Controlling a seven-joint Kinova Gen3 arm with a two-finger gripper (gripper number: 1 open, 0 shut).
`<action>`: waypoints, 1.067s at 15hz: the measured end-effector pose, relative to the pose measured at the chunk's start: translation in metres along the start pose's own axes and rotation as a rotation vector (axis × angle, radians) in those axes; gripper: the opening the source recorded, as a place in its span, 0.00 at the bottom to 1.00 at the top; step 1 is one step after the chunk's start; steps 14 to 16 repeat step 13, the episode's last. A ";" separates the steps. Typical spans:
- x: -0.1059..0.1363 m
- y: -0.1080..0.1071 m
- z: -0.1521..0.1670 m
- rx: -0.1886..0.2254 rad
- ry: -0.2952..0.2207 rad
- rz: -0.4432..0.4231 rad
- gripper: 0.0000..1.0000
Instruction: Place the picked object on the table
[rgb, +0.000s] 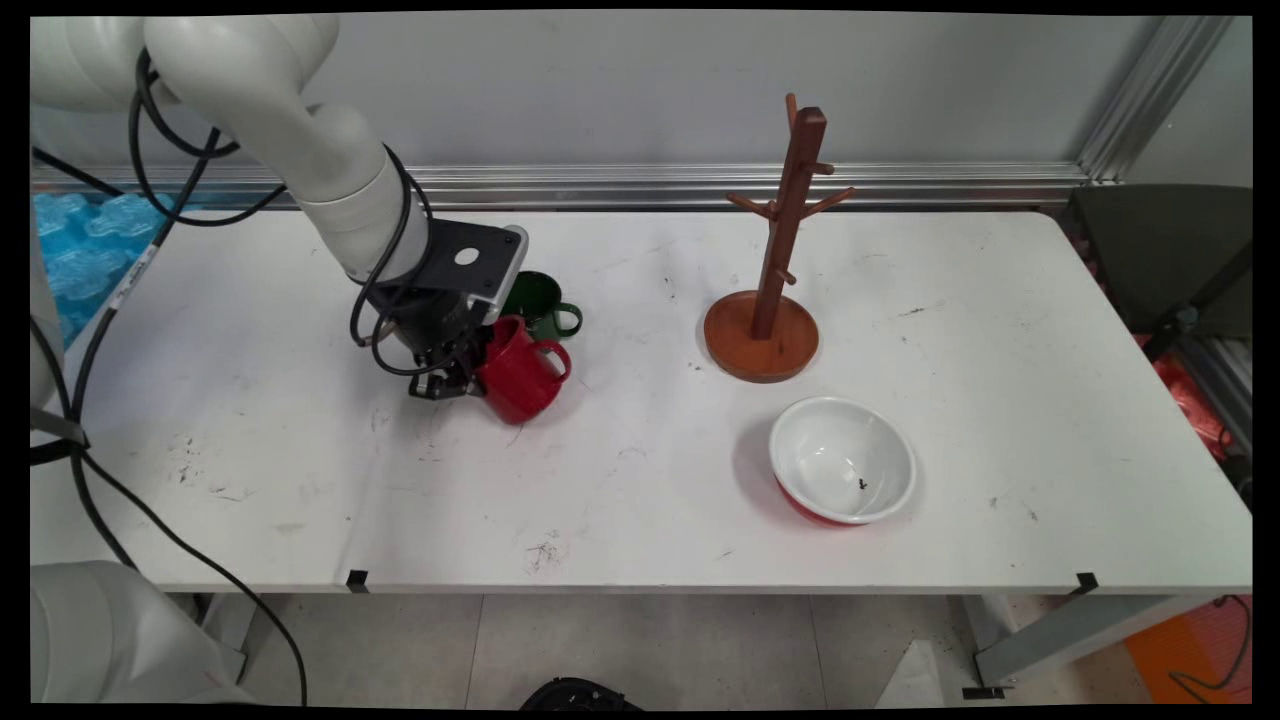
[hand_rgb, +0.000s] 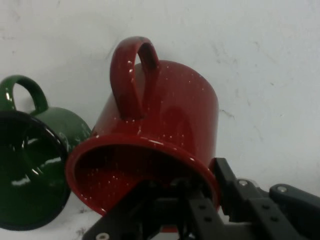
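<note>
- The white ceramic bowl with a red outside (rgb: 842, 459) lies nearest the camera, on the near right of the white table (rgb: 300, 480), well apart from the arm.
- The black two-finger gripper (rgb: 447, 383) is clenched on the rim of the glossy speckled red enamel mug (rgb: 520, 372): one finger inside the mouth, one outside on the wall.
- The red mug (hand_rgb: 150, 135) is tilted, mouth toward the hand, handle on the far side. It looks stiff, light and slippery; the rim seems the surest hold.
- The dark green enamel mug (rgb: 538, 303) stands just behind it, very close or touching.
- The brown wooden mug tree on a round base (rgb: 768, 300) stands farther right, its pegs bare.
</note>
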 end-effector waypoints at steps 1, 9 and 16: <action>0.000 0.000 0.001 -0.001 0.000 0.000 0.00; 0.003 -0.003 0.010 -0.008 0.012 -0.006 1.00; 0.004 -0.003 0.012 -0.008 0.015 -0.009 1.00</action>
